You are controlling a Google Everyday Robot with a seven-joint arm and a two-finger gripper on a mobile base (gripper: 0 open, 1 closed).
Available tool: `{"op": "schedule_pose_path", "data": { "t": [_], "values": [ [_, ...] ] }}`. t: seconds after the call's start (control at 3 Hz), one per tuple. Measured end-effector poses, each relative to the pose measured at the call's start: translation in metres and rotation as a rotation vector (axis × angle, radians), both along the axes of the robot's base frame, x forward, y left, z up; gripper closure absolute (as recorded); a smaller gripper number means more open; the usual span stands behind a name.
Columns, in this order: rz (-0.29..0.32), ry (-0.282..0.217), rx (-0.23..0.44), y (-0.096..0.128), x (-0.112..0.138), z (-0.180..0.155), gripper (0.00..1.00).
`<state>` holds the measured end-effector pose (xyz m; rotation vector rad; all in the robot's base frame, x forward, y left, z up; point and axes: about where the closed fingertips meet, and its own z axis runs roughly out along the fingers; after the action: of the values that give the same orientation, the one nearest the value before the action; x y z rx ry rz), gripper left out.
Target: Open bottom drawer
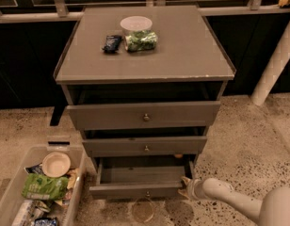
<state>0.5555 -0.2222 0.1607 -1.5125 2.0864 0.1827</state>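
The bottom drawer (140, 190) is the narrowest grey front, low on the grey cabinet, with a small round knob (147, 193) at its centre. It stands pulled out, and its shallow grey interior (144, 174) shows. My gripper (185, 188) is on the end of the white arm (229, 199) that comes in from the lower right. It sits at the drawer's right front corner, touching or almost touching it. The mid-sized drawer (145, 146) and the widest drawer (144, 115) above are also pulled out a little.
The cabinet top (182, 51) holds a white bowl (136, 23), a green bag (140, 40) and a dark packet (111, 43). A clear bin (8, 192) of snacks and a bowl stands on the speckled floor at lower left. A white post (274, 60) rises at right.
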Motion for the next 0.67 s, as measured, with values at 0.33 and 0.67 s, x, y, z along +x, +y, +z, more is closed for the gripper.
{"op": "schedule_pose_path", "data": {
  "t": [0.33, 0.67],
  "values": [
    [-0.007, -0.002, 0.004, 0.0005, -0.0120, -0.0007, 1.00],
    [-0.007, -0.002, 0.004, 0.0005, -0.0121, -0.0007, 1.00]
  ]
}}
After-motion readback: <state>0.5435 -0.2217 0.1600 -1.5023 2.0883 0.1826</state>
